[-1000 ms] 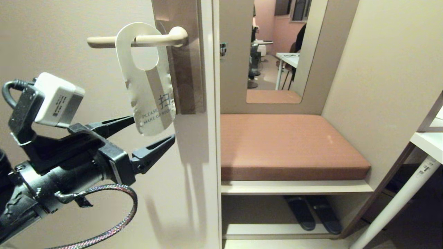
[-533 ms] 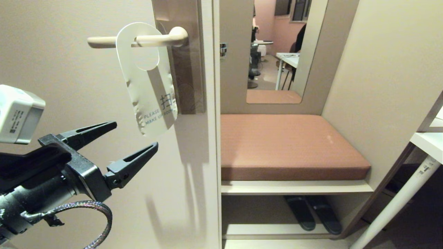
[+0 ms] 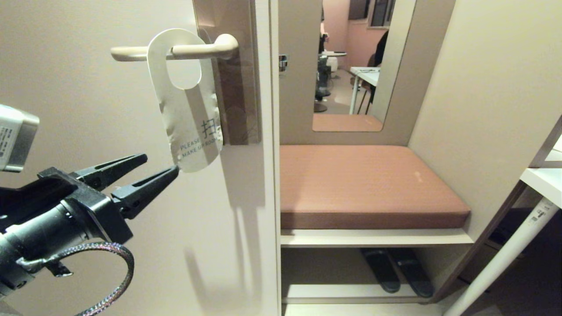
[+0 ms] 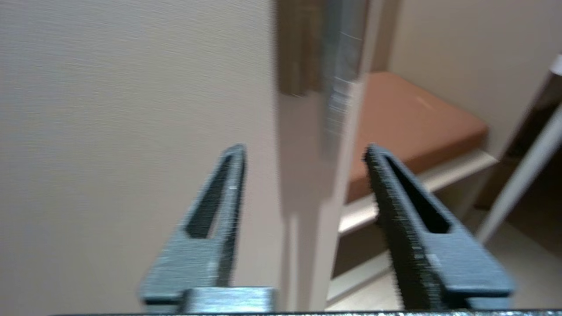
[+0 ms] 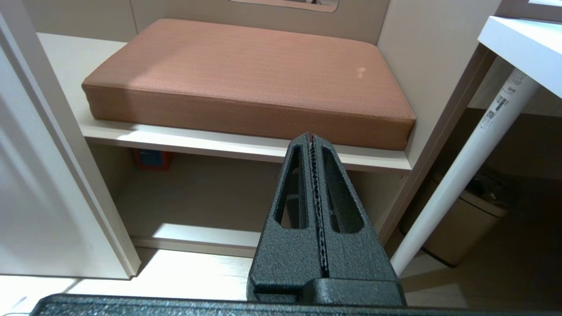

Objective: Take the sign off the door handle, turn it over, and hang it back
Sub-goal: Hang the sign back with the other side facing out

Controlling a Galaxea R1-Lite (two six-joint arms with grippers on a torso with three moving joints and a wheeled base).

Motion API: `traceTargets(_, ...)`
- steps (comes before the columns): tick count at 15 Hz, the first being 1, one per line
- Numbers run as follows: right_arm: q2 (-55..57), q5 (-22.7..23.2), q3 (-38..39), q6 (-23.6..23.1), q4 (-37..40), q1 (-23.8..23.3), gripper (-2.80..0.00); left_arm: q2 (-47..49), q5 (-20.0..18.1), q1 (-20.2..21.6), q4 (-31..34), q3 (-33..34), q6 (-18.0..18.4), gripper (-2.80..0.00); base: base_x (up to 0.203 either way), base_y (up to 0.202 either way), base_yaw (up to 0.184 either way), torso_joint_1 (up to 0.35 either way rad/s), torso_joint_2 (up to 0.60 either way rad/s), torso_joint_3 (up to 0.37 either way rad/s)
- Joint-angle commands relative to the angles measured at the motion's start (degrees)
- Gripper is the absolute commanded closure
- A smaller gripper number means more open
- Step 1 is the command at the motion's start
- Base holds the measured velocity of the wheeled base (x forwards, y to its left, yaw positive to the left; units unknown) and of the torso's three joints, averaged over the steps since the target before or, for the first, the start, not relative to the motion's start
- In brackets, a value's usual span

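The sign (image 3: pixel 186 103) is seen hung white-side-out on the door handle (image 3: pixel 175 51); left gripper (image 3: pixel 161 164) part-open, empty, apparently just below; a snag could dislodge it.

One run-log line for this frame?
sign: on door handle, white side out | left gripper: open, empty, below-left | right gripper: shut, parked

**Lighting and picture quality**

Warm indoor light, moderately bright. The sign (image 3: pixel 186 105) throws long soft shadows down the door (image 3: pixel 88 109). Head view sharp, slight bending at the edges. Left wrist view motion-blurred throughout. Right wrist view crisp; bright patch on the floor (image 5: pixel 175 276).
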Motion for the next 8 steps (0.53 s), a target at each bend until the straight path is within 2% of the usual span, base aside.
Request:
traceTargets(1, 0.0, 0.1, 0.0, 0.0, 0.0, 0.0, 0.00, 1.2, -0.5, 3.7, -0.1, -1.6, -0.3, 0.00, 0.000, 0.000, 0.000, 0.000, 0.00, 0.000)
traceTargets(5, 0.0, 0.2, 0.0, 0.1, 0.0, 0.0, 0.00, 3.6, -6.4, 10.6, 0.1, -5.9, -0.8, 0.00, 0.000, 0.000, 0.000, 0.000, 0.00, 0.000)
traceTargets(8, 0.0, 0.2, 0.0, 0.1, 0.0, 0.0, 0.00, 6.0, -8.0, 11.5, 0.1, -8.7, -0.8, 0.00, 0.000, 0.000, 0.000, 0.000, 0.00, 0.000)
